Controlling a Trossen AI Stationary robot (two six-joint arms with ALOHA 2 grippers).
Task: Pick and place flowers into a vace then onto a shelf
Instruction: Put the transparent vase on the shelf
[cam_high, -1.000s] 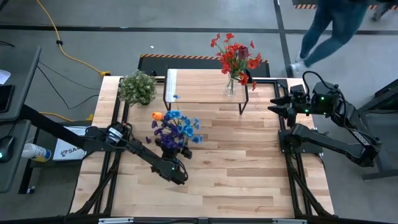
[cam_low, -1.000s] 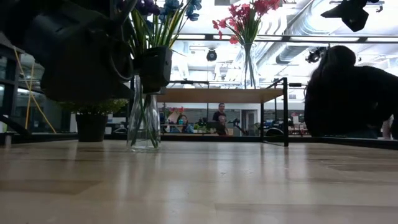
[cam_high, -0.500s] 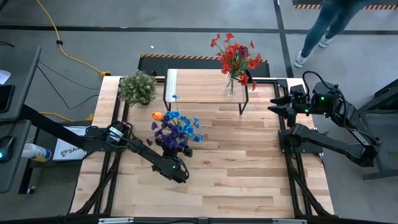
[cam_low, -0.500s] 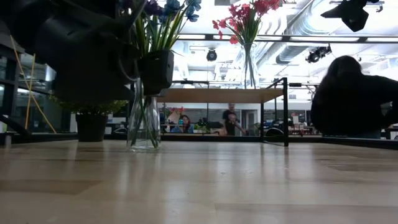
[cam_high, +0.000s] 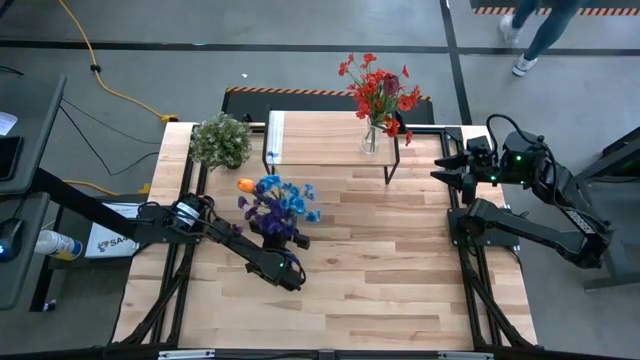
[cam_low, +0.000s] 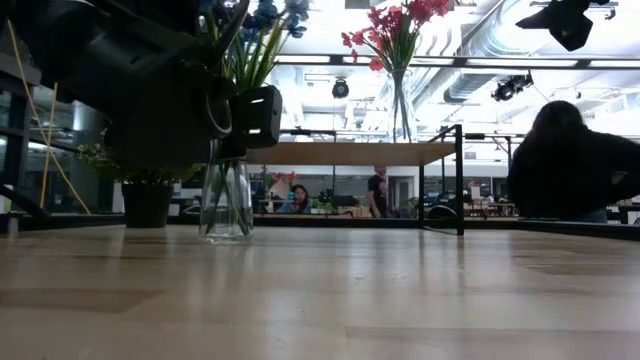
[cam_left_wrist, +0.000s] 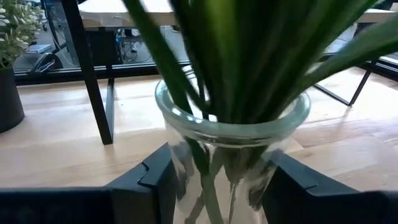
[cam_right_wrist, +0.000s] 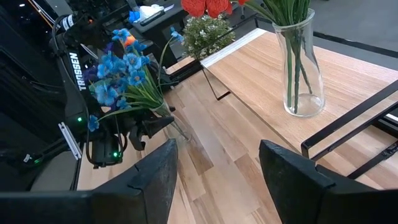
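Left wrist view, vase (cam_left_wrist: 231, 149) between left fingers (cam_left_wrist: 155, 183)

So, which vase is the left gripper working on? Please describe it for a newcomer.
Start from the low shelf at the table's far edge; the vase stands on the tabletop before it. Left gripper fingers flank its glass. It holds blue and purple flowers, not red ones.

two glass vases (cam_high: 272, 238) (cam_high: 371, 139), one potted plant (cam_high: 221, 141), one shelf (cam_high: 325, 139), two arms (cam_high: 190, 228) (cam_high: 530, 195)

Flowers, blue and purple with one orange bloom (cam_high: 278, 203): in a glass vase mid-table. Red flowers (cam_high: 378, 90): upright in a vase on the shelf (cam_high: 320, 138).
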